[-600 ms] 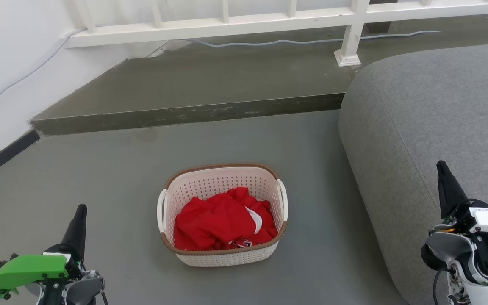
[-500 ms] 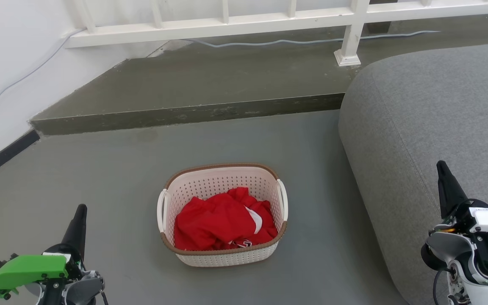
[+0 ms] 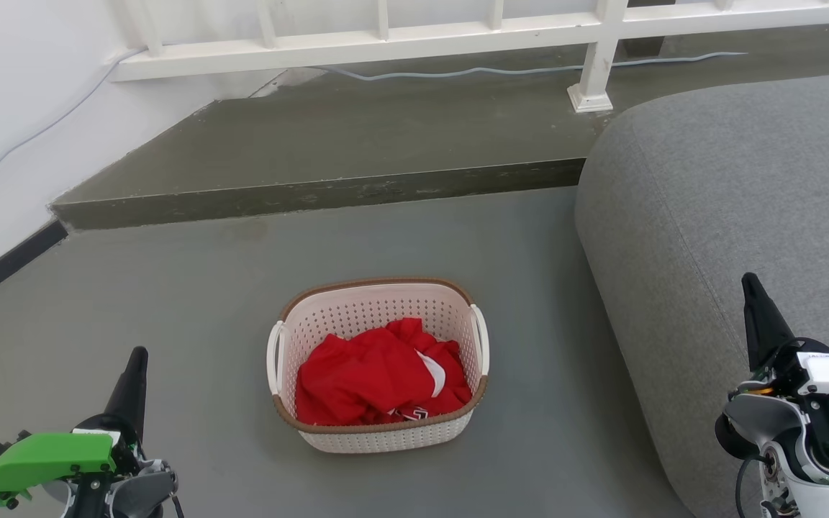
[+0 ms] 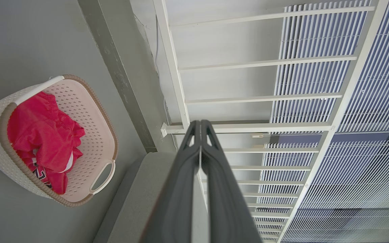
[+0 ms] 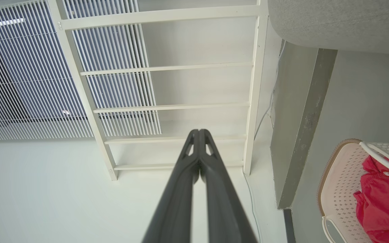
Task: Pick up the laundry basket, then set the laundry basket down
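Observation:
The laundry basket (image 3: 357, 316) stands on the grey floor in the middle of the head view, cream with a brown rim and white side handles, holding a red garment (image 3: 378, 374). It also appears at the left of the left wrist view (image 4: 89, 141) and at the lower right of the right wrist view (image 5: 341, 182). My left gripper (image 3: 137, 354) is at the lower left, well apart from the basket, fingers pressed together with nothing held (image 4: 200, 123). My right gripper (image 3: 748, 278) is at the lower right in front of the sofa, also shut and empty (image 5: 199, 131).
A grey sofa (image 3: 731, 201) fills the right side, close to the basket. A raised concrete step (image 3: 314, 191) runs behind the basket, with a white railing (image 3: 594, 65) and a cable (image 3: 494, 70) on it. A white wall (image 3: 11, 108) stands on the left.

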Controlling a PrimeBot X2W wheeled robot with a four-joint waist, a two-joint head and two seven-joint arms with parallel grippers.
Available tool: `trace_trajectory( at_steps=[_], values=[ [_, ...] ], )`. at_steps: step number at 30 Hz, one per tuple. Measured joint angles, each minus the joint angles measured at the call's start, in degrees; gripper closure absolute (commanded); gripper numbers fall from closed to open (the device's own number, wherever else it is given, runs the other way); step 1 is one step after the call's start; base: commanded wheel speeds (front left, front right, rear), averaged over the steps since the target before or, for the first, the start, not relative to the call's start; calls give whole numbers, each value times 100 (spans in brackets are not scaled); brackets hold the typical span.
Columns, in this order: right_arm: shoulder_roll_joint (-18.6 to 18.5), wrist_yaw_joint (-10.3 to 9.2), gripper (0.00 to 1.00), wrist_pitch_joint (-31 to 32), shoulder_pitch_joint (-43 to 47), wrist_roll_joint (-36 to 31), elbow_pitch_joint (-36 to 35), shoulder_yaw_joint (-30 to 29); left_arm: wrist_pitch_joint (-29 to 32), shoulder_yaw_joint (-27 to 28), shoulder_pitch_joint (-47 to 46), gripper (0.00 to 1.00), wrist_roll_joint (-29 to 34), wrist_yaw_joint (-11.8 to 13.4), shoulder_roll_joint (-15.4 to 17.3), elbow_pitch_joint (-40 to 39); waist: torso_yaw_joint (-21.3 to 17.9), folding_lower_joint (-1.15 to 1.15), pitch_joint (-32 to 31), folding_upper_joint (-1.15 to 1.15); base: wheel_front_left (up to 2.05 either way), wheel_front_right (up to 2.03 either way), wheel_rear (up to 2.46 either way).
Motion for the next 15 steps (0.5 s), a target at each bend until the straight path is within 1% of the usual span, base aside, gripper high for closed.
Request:
trace_trajectory(
  at_steps=[15],
  values=[
    [0, 0, 100, 0, 0, 0, 0, 0, 0, 0, 0, 100, 0, 0, 0, 0, 0, 0, 0, 0, 0, 0, 0]
  ],
)
